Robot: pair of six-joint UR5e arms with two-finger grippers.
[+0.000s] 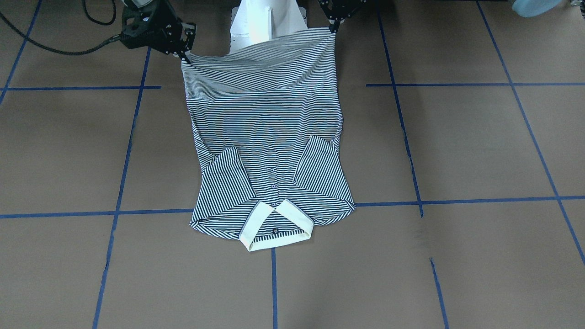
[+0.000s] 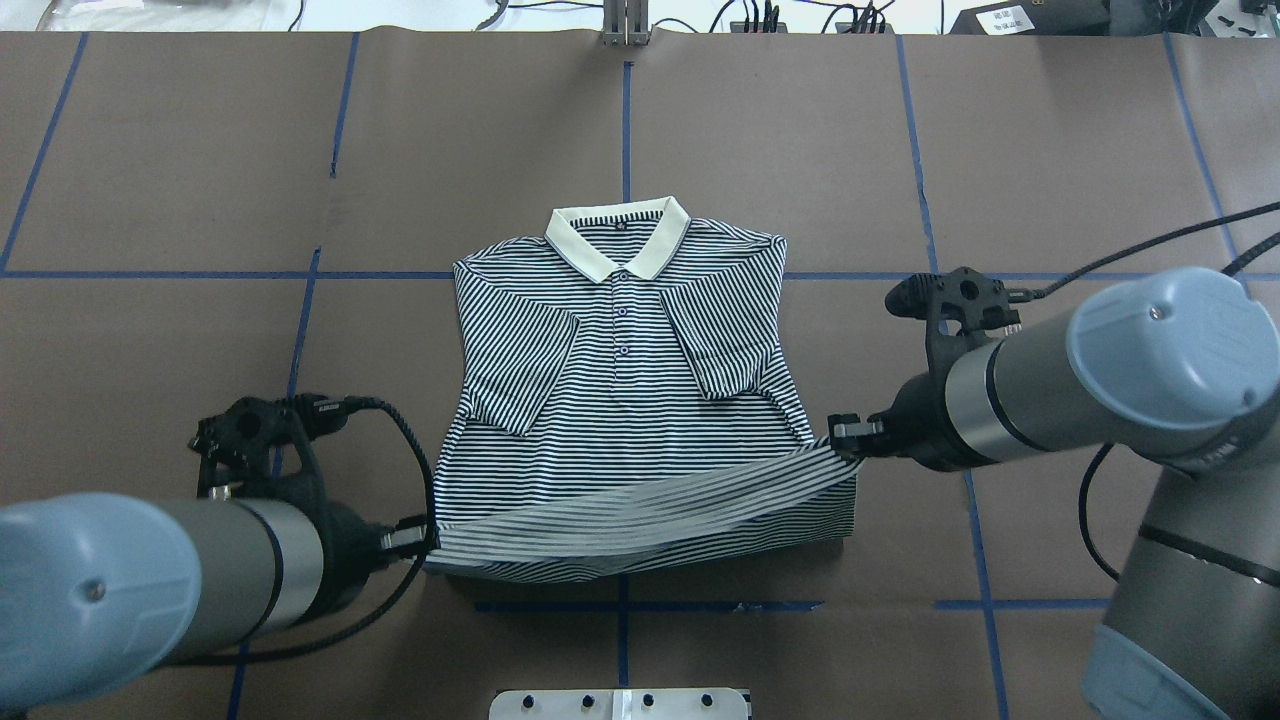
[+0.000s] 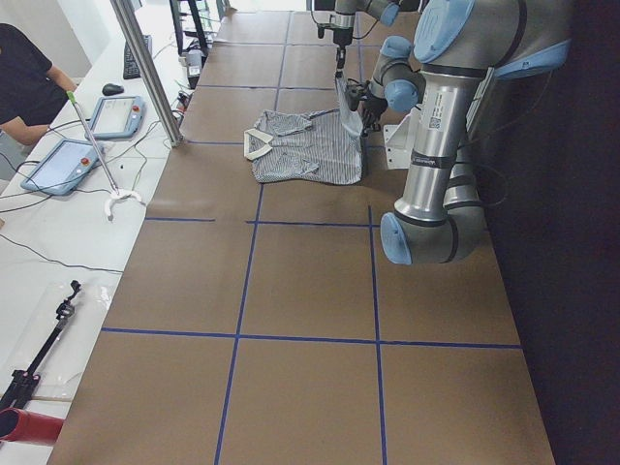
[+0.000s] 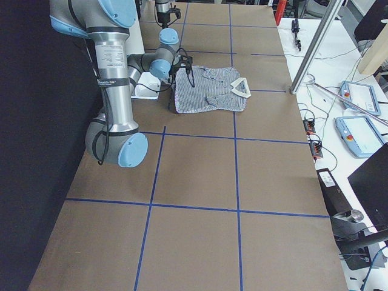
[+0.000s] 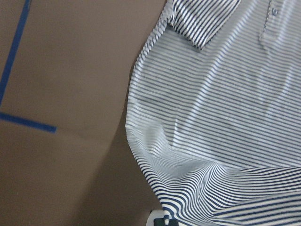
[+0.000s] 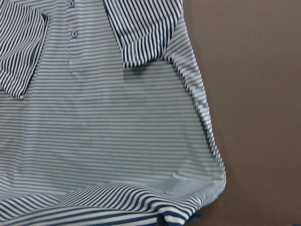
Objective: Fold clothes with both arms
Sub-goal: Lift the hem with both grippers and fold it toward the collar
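The striped polo shirt (image 2: 620,400) lies face up on the brown table, with its cream collar (image 2: 618,240) at the far side and both sleeves folded inward. My left gripper (image 2: 412,540) is shut on the hem's left corner. My right gripper (image 2: 845,435) is shut on the hem's right corner. The hem (image 2: 640,510) is lifted off the table and stretched between them, sagging a little in the middle. In the front-facing view the shirt (image 1: 269,137) hangs from the right gripper (image 1: 185,57) and the left gripper (image 1: 333,27). Both wrist views show striped cloth, the left (image 5: 221,117) and the right (image 6: 117,127).
The white pedestal base (image 2: 620,703) stands at the near table edge, just behind the lifted hem. Blue tape lines cross the brown table (image 2: 200,200). In the exterior left view an operator (image 3: 24,82) and tablets are at a side bench beyond the table's far edge.
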